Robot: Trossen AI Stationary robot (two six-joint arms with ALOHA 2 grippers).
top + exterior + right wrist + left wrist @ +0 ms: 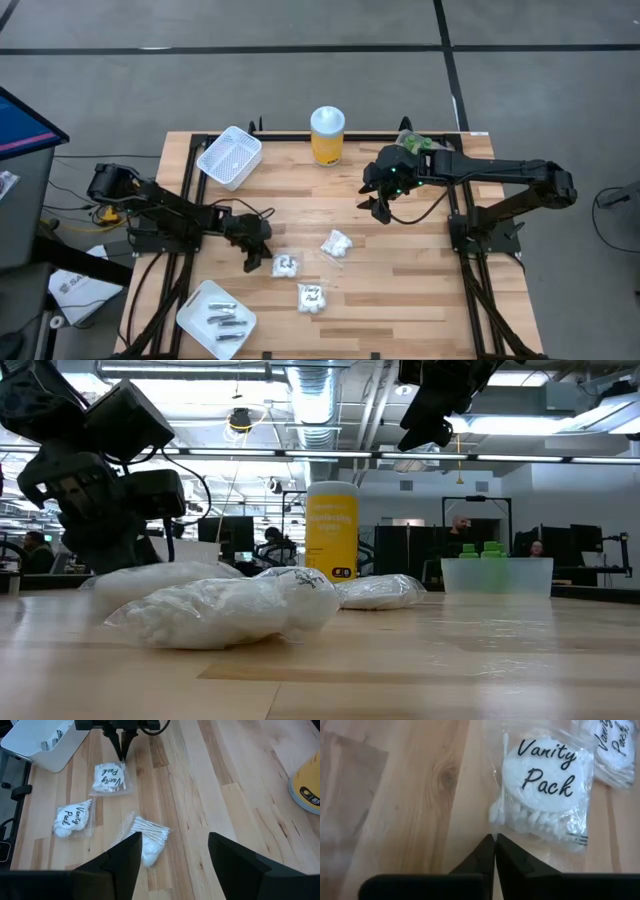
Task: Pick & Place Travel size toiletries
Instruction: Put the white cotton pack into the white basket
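Resting just beside the nearest vanity packet (286, 264), my left gripper (252, 262) has its fingers pressed closed on nothing. Two more packets (312, 297) (337, 244) lie near it. My right gripper (379, 207), fingers spread, hovers beyond them.

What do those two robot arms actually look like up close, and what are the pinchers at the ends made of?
Both arms are black, jointed links with thin black cables looping alongside. The left tool ends in two slim, dark, pointed fingers. The right tool has the same kind of fingers, and small green lights glow near its wrist. What they are made of, I cannot tell.
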